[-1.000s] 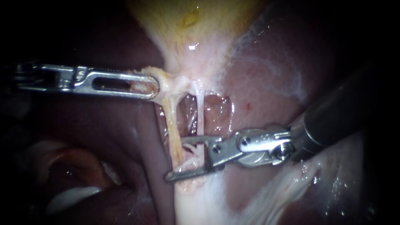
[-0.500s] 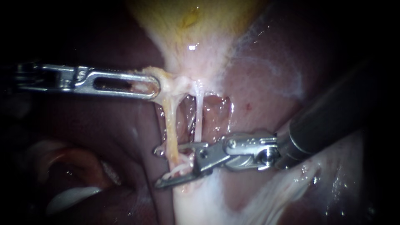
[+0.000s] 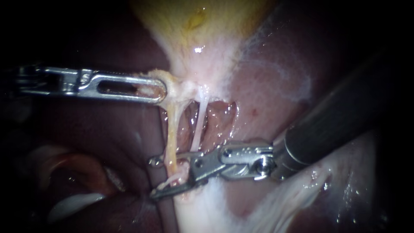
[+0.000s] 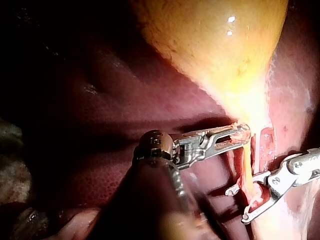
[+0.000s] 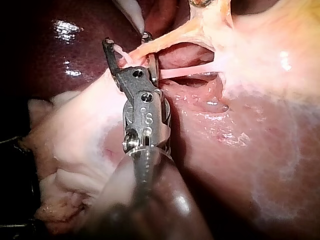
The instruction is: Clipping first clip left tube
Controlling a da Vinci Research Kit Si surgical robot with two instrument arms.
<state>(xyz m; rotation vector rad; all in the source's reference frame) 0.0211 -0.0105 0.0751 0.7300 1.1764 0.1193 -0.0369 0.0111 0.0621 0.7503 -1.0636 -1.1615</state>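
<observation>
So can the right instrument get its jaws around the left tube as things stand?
Probably yes. The right instrument has its jaws open with the left tube passing between them, and the left instrument holds the tissue above, clear of the way.

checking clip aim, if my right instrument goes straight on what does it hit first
The pale yellow left tube, already between the silver right instrument's open jaws, would seat deeper into them. Beyond lies dark red liver, though depth is unclear.
</observation>
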